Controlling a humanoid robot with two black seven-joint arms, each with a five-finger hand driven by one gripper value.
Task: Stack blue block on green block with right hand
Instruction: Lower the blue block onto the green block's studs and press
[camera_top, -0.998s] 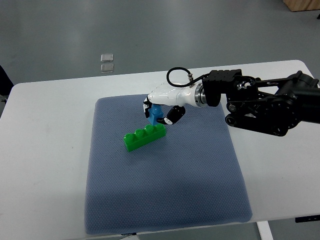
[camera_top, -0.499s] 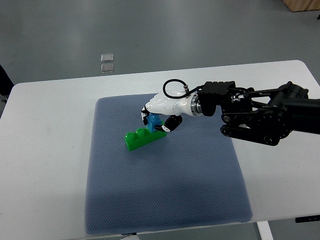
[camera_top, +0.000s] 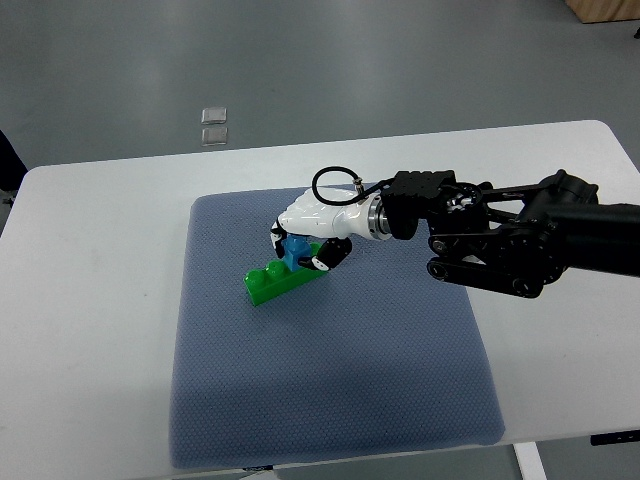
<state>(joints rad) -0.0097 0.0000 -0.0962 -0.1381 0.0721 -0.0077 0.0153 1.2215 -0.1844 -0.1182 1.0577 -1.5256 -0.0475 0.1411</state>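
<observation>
We see our right hand (camera_top: 308, 232) reaching in from the right edge of the white table (camera_top: 90, 260), its fingers curled around the blue block (camera_top: 295, 250). The blue block sits on top of the green block (camera_top: 272, 279), toward that block's right end, and the two appear to be touching. The green block lies at a slant on the blue-grey mat (camera_top: 330, 380), in the mat's upper half and a little left of its middle.

Around the blocks the mat is bare, and nothing stands between the hand and the blocks. Beyond the table's far edge, two small clear squares (camera_top: 213, 124) lie on the grey floor, well apart from the work. A black cable (camera_top: 333, 179) loops up from the wrist.

Our fingers cover part of the blue block, so we cannot tell whether its studs are fully seated on the green one. The fingertips (camera_top: 322, 262) are black and white and stand out clearly. The dark forearm (camera_top: 520, 245) runs off the right edge. A wooden corner shows at the top right, cut off.
</observation>
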